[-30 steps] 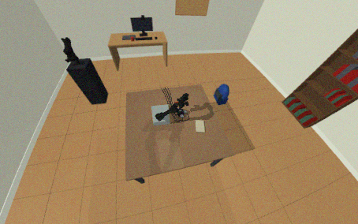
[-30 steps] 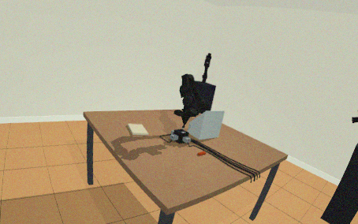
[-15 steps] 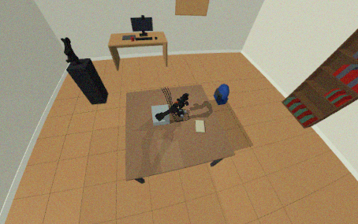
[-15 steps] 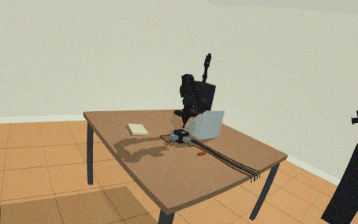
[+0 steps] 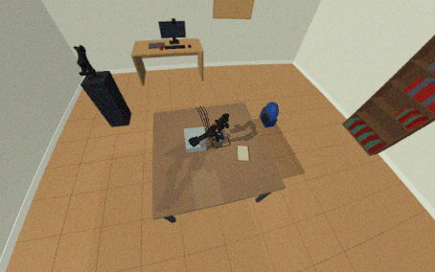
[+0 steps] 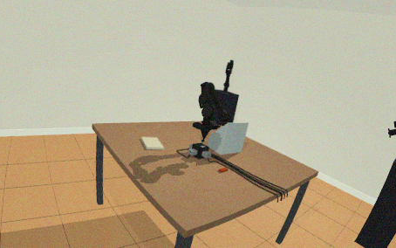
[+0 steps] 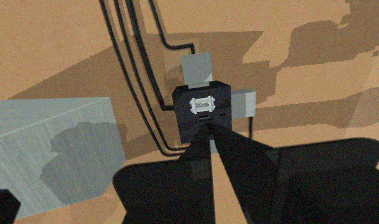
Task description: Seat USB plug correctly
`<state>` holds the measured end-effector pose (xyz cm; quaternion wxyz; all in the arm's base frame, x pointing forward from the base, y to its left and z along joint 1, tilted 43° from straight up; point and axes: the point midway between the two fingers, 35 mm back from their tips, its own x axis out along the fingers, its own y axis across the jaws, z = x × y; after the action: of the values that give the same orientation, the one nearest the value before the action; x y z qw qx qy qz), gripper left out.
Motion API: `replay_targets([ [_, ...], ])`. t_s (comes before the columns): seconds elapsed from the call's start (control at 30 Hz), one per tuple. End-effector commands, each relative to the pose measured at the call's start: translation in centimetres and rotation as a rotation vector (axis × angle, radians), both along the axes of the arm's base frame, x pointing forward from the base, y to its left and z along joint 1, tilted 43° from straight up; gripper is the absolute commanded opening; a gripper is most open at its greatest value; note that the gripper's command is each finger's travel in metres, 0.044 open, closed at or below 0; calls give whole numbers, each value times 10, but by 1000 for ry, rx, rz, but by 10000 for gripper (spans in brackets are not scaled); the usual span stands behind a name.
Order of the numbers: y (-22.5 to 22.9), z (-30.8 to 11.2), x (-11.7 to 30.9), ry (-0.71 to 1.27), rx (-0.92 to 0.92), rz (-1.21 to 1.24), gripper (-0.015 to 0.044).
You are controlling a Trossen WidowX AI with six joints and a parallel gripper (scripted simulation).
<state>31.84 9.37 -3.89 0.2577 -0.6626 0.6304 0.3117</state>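
Note:
The dark power cube (image 6: 200, 151) (image 7: 186, 121) sits on the table with light grey plugs on its sides. A silver rectangular fitting (image 7: 202, 105) shows on its top face; whether it is the socket I cannot tell. My gripper (image 6: 203, 140) (image 7: 209, 129) points down over the cube's top, its fingertips nearly together with nothing to be seen between them. If they hold the USB plug, the fingertips hide it. I cannot see its orientation or whether it touches the cube.
A large grey box (image 5: 190, 134) (image 6: 233, 139) (image 7: 85, 160) stands close beside the cube. Black cables (image 6: 254, 175) (image 7: 139, 55) run from the cube to the table edge. An orange-red block (image 6: 223, 169) and a cream book (image 5: 242, 153) (image 6: 152, 143) lie on the table (image 5: 177, 192).

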Motion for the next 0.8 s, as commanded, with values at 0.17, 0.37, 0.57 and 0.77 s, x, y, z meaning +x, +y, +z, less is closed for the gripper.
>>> replay_targets([
  [0.17,1,-1,0,5,14,3,0],
  [0.37,0,-2,0,5,19,3,0],
  [0.57,0,-2,0,6,24,4,0],
  [0.77,0,-3,0,7,29,4,0],
])
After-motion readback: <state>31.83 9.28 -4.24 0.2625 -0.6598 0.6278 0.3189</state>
